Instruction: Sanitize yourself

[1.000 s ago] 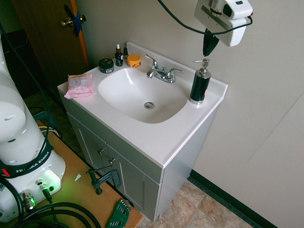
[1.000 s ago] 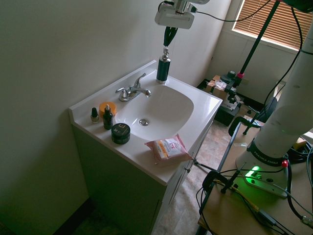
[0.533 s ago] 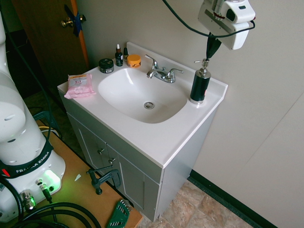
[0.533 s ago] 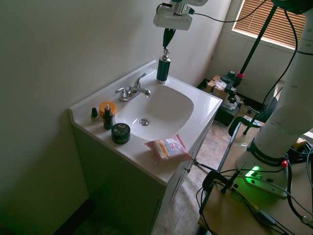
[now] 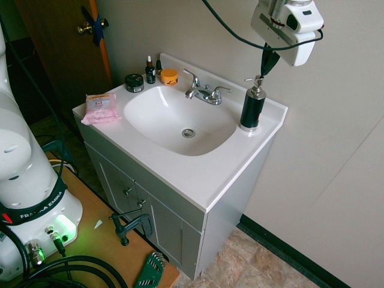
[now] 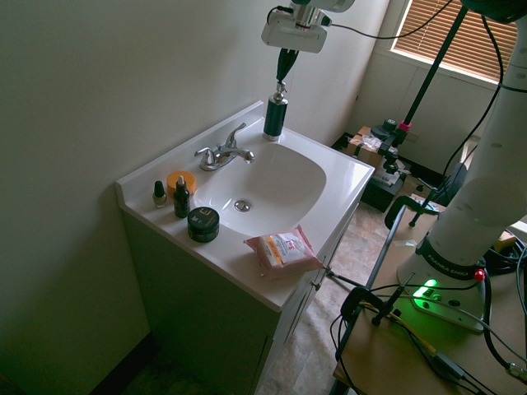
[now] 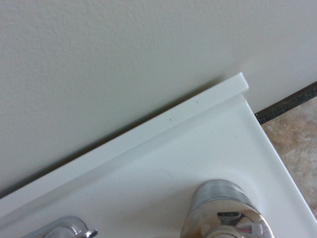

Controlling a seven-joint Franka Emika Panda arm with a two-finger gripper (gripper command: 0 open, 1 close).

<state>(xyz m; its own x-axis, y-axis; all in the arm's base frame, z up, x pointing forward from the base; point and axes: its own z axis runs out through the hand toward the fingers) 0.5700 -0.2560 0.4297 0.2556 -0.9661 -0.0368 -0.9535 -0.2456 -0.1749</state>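
Pale wall [image 5: 348, 120] behind grey vanity [image 5: 162, 222]; brown door [image 5: 57, 45]; stone-patterned floor [image 5: 234, 264]; window blinds [image 6: 445, 41]

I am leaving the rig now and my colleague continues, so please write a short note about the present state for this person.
Tool: fingers shut, pointing down at the top of the pump bottle; holding nothing. Whether it touches the pump head is hard to tell.
Pump bottle: upright on the sink counter, beside the faucet.
Done: tool lined up over the pump.
Left, probably: press the pump and get sanitizer onto the tool; none is visible there.
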